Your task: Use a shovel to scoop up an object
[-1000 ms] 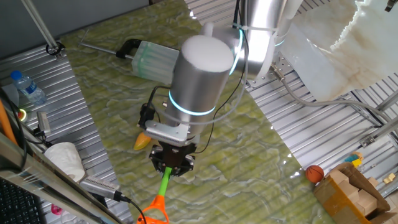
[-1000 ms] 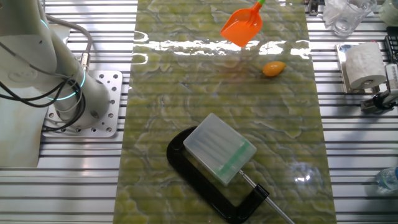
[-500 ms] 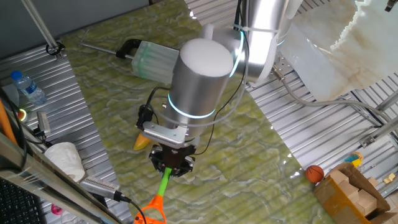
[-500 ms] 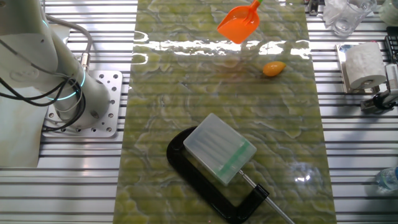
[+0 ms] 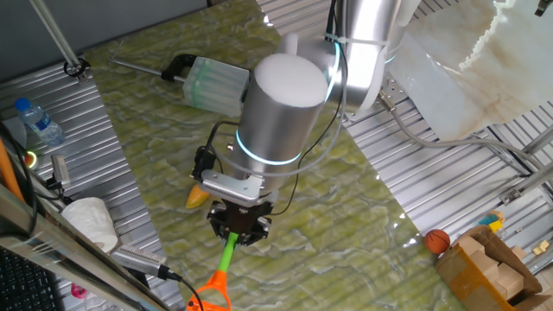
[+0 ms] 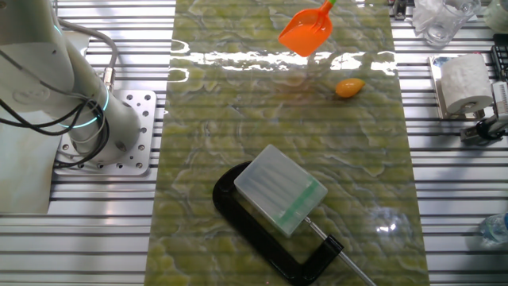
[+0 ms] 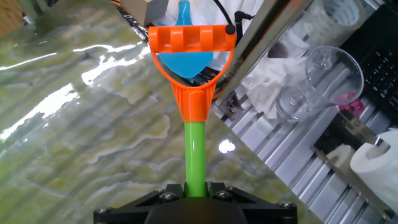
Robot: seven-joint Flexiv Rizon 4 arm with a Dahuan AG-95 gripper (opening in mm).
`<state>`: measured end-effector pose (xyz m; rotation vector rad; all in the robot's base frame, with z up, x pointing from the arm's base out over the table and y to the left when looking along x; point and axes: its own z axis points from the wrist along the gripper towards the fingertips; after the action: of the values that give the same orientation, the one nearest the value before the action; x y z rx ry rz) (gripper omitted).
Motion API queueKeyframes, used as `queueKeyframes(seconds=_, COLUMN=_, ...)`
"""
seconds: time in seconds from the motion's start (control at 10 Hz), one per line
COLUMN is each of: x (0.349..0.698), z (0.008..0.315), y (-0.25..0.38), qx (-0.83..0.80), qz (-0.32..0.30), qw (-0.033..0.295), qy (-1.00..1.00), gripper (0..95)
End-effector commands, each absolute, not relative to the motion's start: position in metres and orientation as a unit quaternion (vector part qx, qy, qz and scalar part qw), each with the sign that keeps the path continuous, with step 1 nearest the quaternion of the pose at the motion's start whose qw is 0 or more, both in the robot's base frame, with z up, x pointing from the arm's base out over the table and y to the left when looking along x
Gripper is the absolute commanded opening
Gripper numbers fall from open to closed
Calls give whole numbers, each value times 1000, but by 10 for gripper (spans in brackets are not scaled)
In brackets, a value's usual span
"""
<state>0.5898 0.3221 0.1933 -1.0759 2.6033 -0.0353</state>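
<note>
A toy shovel [image 6: 307,30] with a flat orange blade, a bright green shaft and an orange D-shaped handle end is held in the air, its blade tilted above the green marbled worktop [image 6: 238,119]. A small yellow-orange oval fruit [image 6: 348,86] lies on the worktop near the blade, not touching it

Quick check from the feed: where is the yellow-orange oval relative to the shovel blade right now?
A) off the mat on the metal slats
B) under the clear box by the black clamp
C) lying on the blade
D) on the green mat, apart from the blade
D: in the other fixed view the object lies on the green mat, clear of the orange blade of the shovel, which the gripper holds by its green shaft.
</note>
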Motion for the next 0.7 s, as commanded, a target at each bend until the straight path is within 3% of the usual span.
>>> queueKeyframes(seconds=0.1, x=589, z=193, y=322, qx=-347, qz=-38, qw=114, qy=930, gripper=0)
queueKeyframes(seconds=0.7, x=589, z=193, y=322, qx=-451, qz=-31, qw=132, qy=882, gripper=0)
